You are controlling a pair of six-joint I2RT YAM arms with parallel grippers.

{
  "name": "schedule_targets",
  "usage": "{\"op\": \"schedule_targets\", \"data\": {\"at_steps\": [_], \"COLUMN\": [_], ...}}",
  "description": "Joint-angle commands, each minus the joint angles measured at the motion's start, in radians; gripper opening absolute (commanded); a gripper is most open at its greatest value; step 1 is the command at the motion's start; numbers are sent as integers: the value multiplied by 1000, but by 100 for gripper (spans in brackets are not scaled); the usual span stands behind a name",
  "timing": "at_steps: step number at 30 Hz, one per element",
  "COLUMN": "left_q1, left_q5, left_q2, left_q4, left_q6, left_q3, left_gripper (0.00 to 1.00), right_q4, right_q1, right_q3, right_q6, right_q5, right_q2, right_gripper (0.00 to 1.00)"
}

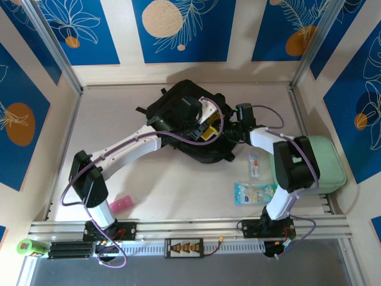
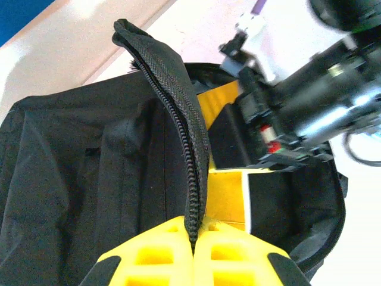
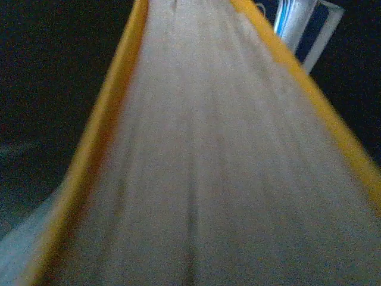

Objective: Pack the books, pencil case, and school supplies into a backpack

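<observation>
The black backpack lies at the table's middle back. My left gripper holds its opening up; in the left wrist view its yellow fingers are shut on the zip edge of the flap. The yellow book stands in the opening. My right gripper is at the book's right side, shut on it. The right wrist view looks along the book's page edge between yellow covers into the dark bag. A blue and white edge shows beyond; whether it is the dark blue book I cannot tell.
A mint-green zip case lies at the right wall, partly under my right arm. Two small clear packets lie in front of the backpack's right side. A pink item sits near the left arm's base.
</observation>
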Motion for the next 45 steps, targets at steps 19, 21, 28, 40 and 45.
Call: {"op": "schedule_targets", "data": {"at_steps": [19, 21, 28, 40, 45], "left_q1": [9, 9, 9, 11, 16], "left_q5": [32, 38, 54, 66, 103], "left_q2": [-42, -42, -37, -4, 14], "left_q4": [21, 24, 22, 20, 10], "left_q6": [-24, -23, -23, -50, -89], "left_q3": [-29, -33, -31, -27, -27], "left_gripper": [8, 8, 8, 8, 9], "right_q4": [-119, -111, -99, -62, -68], "right_q1": [7, 11, 28, 40, 29], "right_q3": [-39, -26, 84, 156, -17], "right_q6": [-92, -94, -96, -76, -62], "right_q5": [48, 37, 32, 4, 83], "right_q2": [-19, 4, 118, 174, -32], "right_gripper": [40, 34, 20, 11, 23]}}
